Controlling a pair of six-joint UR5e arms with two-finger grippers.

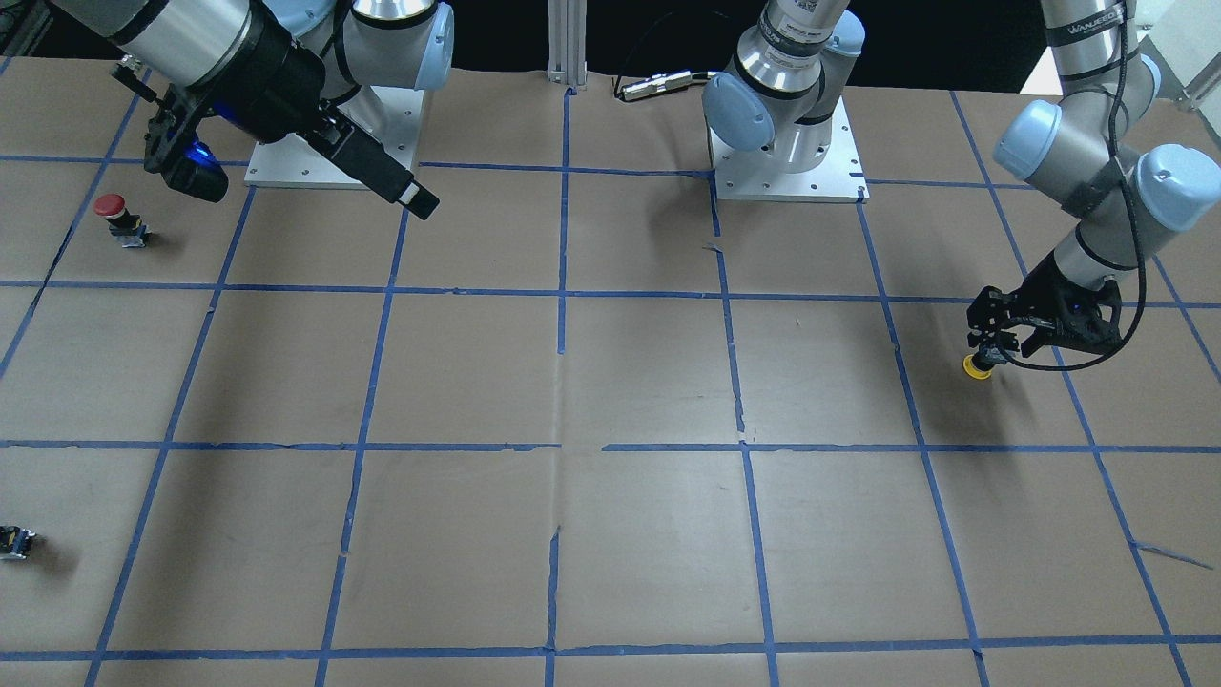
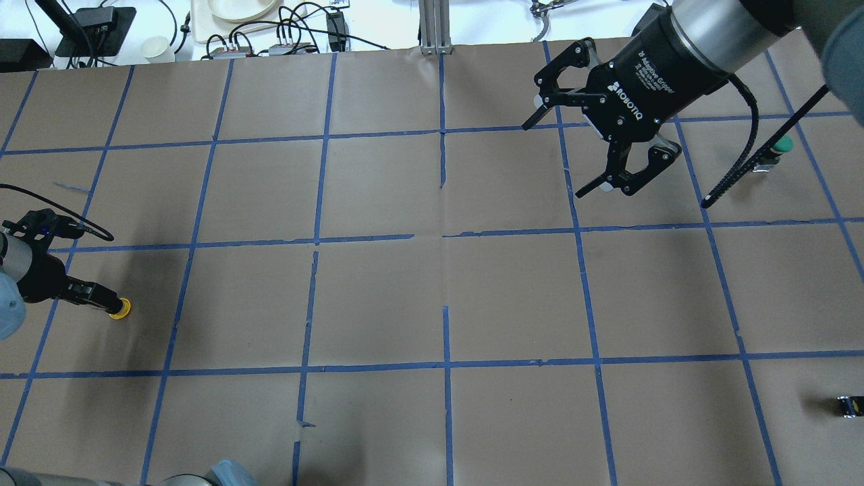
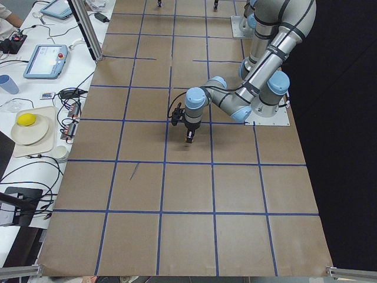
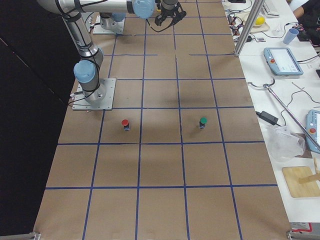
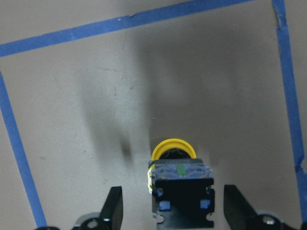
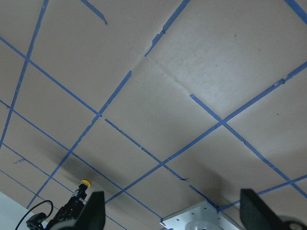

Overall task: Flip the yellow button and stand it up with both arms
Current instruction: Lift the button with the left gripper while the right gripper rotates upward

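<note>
The yellow button [image 5: 180, 178] sits between the fingers of my left gripper [image 5: 173, 208], with its yellow cap [image 5: 173, 147] pointing away from the wrist and down at the paper and its dark block nearest the camera. A gap shows on each side of the block, so the left gripper is open around it. The button also shows at the table's left end in the overhead view [image 2: 121, 309] and in the front view [image 1: 976, 366], under the left gripper [image 1: 990, 351]. My right gripper [image 2: 553, 160] is open and empty, high above the far right of the table.
A red-capped button [image 1: 113, 214] stands near the right arm's base. A green-capped button [image 2: 777, 147] stands at the far right, and the red-capped button's block [image 2: 848, 406] shows at the right edge of the overhead view. Blue tape lines cross the brown paper.
</note>
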